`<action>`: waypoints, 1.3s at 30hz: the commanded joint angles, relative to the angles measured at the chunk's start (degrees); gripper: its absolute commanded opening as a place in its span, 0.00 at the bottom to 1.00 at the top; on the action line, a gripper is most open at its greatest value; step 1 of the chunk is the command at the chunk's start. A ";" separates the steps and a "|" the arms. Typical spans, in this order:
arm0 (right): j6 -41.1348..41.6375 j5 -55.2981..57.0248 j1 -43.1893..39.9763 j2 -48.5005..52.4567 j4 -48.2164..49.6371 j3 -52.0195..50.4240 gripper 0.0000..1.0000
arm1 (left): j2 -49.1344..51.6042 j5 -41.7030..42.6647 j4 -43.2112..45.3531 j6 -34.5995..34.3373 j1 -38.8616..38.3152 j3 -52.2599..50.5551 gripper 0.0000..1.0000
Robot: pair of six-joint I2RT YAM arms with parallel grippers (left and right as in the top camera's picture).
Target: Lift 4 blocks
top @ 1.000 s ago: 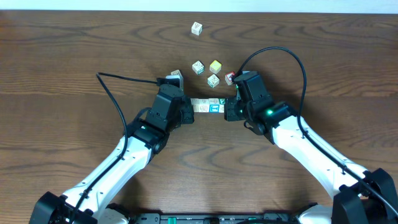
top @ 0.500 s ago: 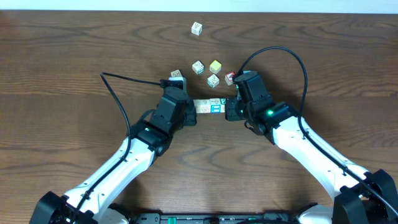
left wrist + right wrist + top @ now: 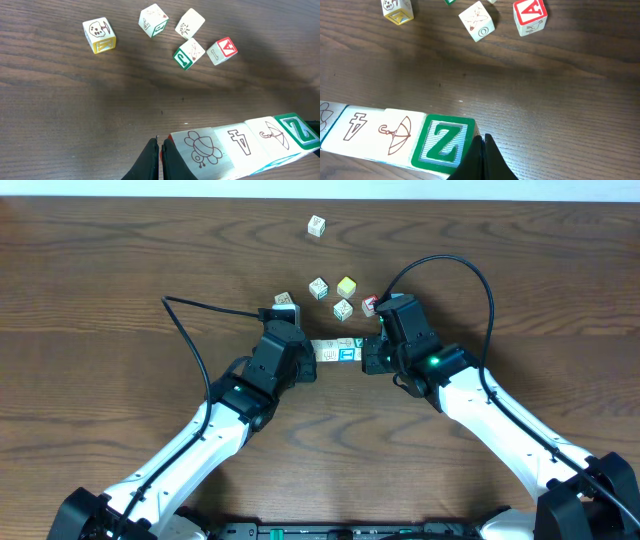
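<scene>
Left claw (image 3: 309, 366) and right claw (image 3: 367, 360) face each other, both closed.

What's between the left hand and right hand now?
Four blocks in a row, Z block nearest the right hand; seen in the overhead view.

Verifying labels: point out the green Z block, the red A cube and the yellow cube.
green Z block (image 3: 442, 141), right wrist view, printed top face.
red A cube (image 3: 530, 11), right wrist view, red letter face.
yellow cube (image 3: 346, 286), overhead view, top face.
</scene>
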 commanded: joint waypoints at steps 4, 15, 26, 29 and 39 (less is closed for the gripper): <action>0.02 -13.40 4.02 -1.22 1.90 1.05 0.01 | -0.46 10.03 1.64 0.28 -3.56 1.18 0.08; 0.02 -13.38 4.02 -1.22 1.90 1.05 0.01 | -0.46 10.10 1.64 0.28 -3.56 1.18 0.07; 0.02 -13.38 4.02 -1.22 1.97 1.09 0.01 | -0.46 12.00 2.51 0.31 -3.56 1.18 0.07; 0.02 -13.38 4.02 -1.22 2.10 1.09 0.01 | -0.46 12.00 2.67 0.31 -3.56 1.18 0.07; 0.94 -14.23 4.02 -2.03 4.48 1.09 0.01 | -0.46 12.24 2.69 0.28 -3.56 1.18 0.07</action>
